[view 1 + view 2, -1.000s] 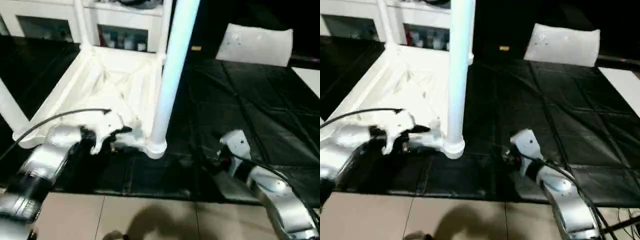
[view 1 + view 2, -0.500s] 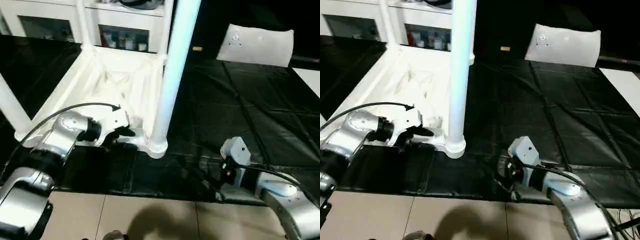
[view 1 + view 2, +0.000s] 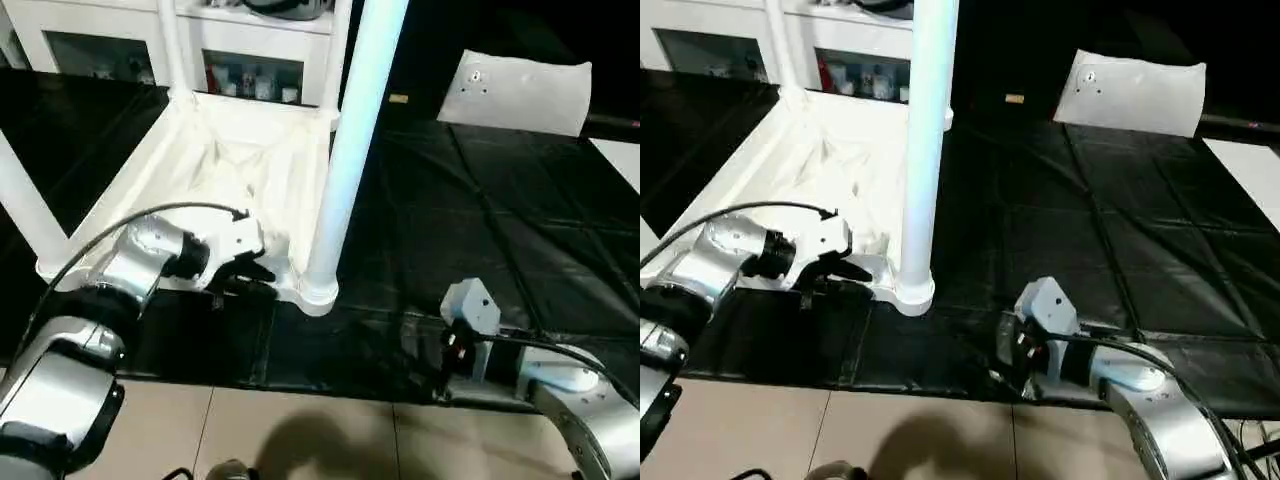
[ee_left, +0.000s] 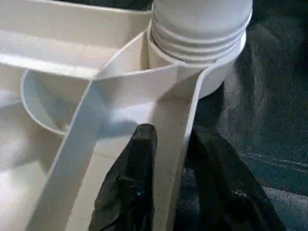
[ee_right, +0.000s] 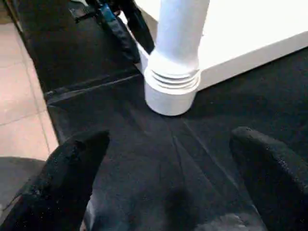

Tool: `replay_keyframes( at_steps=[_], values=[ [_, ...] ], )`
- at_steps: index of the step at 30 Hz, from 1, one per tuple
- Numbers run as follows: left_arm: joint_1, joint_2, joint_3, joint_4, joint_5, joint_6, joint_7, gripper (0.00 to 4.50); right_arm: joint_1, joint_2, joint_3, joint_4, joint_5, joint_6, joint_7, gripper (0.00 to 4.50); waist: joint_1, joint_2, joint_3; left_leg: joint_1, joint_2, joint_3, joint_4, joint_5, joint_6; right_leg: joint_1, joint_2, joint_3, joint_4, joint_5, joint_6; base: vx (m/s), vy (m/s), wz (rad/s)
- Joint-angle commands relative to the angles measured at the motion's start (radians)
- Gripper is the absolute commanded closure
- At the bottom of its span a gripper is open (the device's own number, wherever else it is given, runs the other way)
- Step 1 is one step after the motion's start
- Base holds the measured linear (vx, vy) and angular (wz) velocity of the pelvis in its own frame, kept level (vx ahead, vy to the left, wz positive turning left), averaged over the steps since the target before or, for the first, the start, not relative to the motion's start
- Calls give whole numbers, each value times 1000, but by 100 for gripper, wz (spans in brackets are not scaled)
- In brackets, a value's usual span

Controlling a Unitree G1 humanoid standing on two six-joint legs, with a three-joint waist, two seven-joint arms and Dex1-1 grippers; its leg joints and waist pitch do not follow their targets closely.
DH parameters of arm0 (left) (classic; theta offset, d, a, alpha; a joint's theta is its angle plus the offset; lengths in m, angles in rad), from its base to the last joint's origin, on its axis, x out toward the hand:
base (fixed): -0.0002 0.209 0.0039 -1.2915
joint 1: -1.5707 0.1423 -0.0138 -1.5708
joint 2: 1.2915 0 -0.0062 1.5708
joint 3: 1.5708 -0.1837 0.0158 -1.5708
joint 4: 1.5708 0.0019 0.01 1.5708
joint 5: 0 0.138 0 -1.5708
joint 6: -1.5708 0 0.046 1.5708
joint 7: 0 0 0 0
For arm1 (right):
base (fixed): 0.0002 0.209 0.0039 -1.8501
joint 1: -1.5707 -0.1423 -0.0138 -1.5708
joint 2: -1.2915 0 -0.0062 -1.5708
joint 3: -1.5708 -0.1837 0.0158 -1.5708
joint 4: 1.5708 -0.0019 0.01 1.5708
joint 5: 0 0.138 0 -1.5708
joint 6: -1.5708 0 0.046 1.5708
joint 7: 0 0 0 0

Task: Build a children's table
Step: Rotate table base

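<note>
The children's table lies upside down on a black mat point(image 3: 480, 220), its white tabletop point(image 3: 230, 160) showing the ribbed underside. White legs stand up from its corners: a near one point(image 3: 350, 150) in its round socket point(image 4: 202, 53), one at the left point(image 3: 25, 210) and a far one point(image 3: 170, 40). My left gripper point(image 3: 243, 280) is at the tabletop's near rim beside that socket. Its black fingers point(image 4: 137, 168) sit one on each side of the rim wall point(image 4: 173, 134), shut on it. My right gripper point(image 5: 168, 139) hovers open over the mat, fingers point(image 5: 77, 159) wide apart, pointing at the near leg's base point(image 5: 172, 91).
A white pillow-like block point(image 3: 525, 90) lies at the mat's far right. White cabinets point(image 3: 120, 30) stand behind the tabletop. Beige tiled floor point(image 3: 300, 430) runs along the mat's near edge. A black cable point(image 3: 120, 225) arcs over my left wrist.
My left gripper's fingers have closed in on the tabletop's near rim. My right arm has drawn back toward the mat's near edge, staying open.
</note>
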Motion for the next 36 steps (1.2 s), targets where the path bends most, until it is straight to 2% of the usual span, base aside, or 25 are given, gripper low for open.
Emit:
replay_keyframes(
  at_steps=[1, 2, 5, 6, 9, 13, 19, 21, 22, 23, 24, 26, 28, 29, 31, 32, 36],
  values=[
    [-26, 0, -10, 8, 14, -5, -6, 360, -2, -17, -2, -18, 9, 11, 6, 0, 3, 7, -59, 36, 74, -30, -68, -152, 38, 20, -113, 47, -76, 86, -258, 0, 0, 0],
    [-29, -1, -8, 15, 16, -7, -8, 381, -3, -18, -2, -17, 10, 10, 7, 0, 4, 7, -58, 35, 75, -30, -69, -152, 37, 20, -112, 47, -76, 83, -259, 0, 0, 0],
    [-39, -6, -10, 35, 29, -7, -22, 399, -5, -21, -4, -4, 13, 4, 16, 0, 8, 7, -58, 36, 75, -30, -69, -156, 34, 20, -114, 46, -77, 76, -257, 0, 0, 0],
    [-41, -8, -9, 41, 33, -9, -25, 418, -6, -22, -6, 1, 13, 2, 20, 0, 7, 6, -59, 35, 76, -31, -70, -152, 34, 21, -114, 46, -76, 81, -255, 0, 0, 0],
    [-42, -16, -6, 47, 37, -5, -33, 426, -5, -22, -8, 13, 14, -7, 27, 0, 6, 8, -60, 34, 75, -30, -68, -146, 40, 22, -115, 46, -75, 100, -259, 0, 0, 0],
    [-26, -61, 45, 11, -35, 83, -45, 447, 3, -3, -21, 20, 21, -15, 11, 0, 6, 8, -60, 34, 74, -28, -67, -138, 46, 22, -114, 44, -72, 123, -278, 0, 0, 0],
    [-2, -116, 84, -16, -52, 87, 34, 447, -1, 13, -24, 27, 10, -24, -16, 0, 3, 8, -60, 33, 75, -28, -64, -145, 56, 24, -115, 44, -75, 125, -287, 0, 0, 0],
    [43, -144, 84, -73, -62, 77, 44, 447, -3, 24, -21, 24, 0, -25, -32, 0, 6, 7, -60, 32, 75, -29, -65, -142, 57, 25, -114, 45, -75, 113, -280, 0, 0, 0],
    [52, -146, 80, -85, -61, 73, 43, 447, -3, 26, -20, 23, -1, -25, -35, 0, 5, 5, -61, 32, 79, -30, -66, -139, 57, 27, -116, 45, -73, 121, -283, 0, 0, 0],
    [88, -147, 59, -135, -49, 54, 36, 447, -4, 32, -17, 16, -5, -22, -44, 0, 2, 4, -59, 31, 75, -29, -66, -140, 60, 24, -112, 44, -75, 110, -278, 0, 0, 0],
    [100, -146, 50, -153, -42, 45, 35, 447, -5, 35, -16, 14, -7, -21, -49, 0, 3, 4, -61, 31, 77, -29, -65, -137, 64, 25, -115, 45, -74, 106, -274, 0, 0, 0],
    [121, -138, 39, -191, -33, 39, 37, 447, -6, 41, -15, 9, -9, -18, -60, 0, 3, 6, -59, 32, 75, -26, -65, -137, 66, 21, -112, 45, -77, 91, -265, 0, 0, 0],
    [130, -134, 39, -210, -35, 44, 39, 447, -7, 45, -15, 7, -9, -15, -64, 0, 7, 7, -58, 34, 76, -25, -67, -152, 56, 17, -111, 46, -80, 50, -253, 0, 0, 0],
    [143, -132, 46, -246, -43, 67, 31, 447, -8, 46, -16, 9, -8, -16, -66, 0, 7, 3, -58, 34, 75, -25, -67, -156, 54, 18, -111, 46, -81, 40, -251, 0, 0, 0],
    [156, -129, 48, -281, -48, 86, 25, 447, -9, 46, -16, 12, -8, -17, -67, 0, 7, 3, -57, 33, 76, -25, -69, -151, 49, 17, -111, 45, -80, 26, -242, 0, 0, 0],
    [179, -125, 48, -334, -50, 128, 22, 447, -12, 47, -16, 22, -11, -22, -67, 0, 6, 1, -58, 34, 75, -24, -68, -148, 49, 16, -110, 45, -80, 26, -240, 0, 0, 0],
    [189, -127, 55, -326, -31, 126, 64, 447, -21, 50, -13, 47, -17, -36, -63, 0, 6, 0, -56, 32, 72, -23, -66, -149, 50, 14, -111, 47, -85, -5, -228, 0, 0, 0]
  ],
)
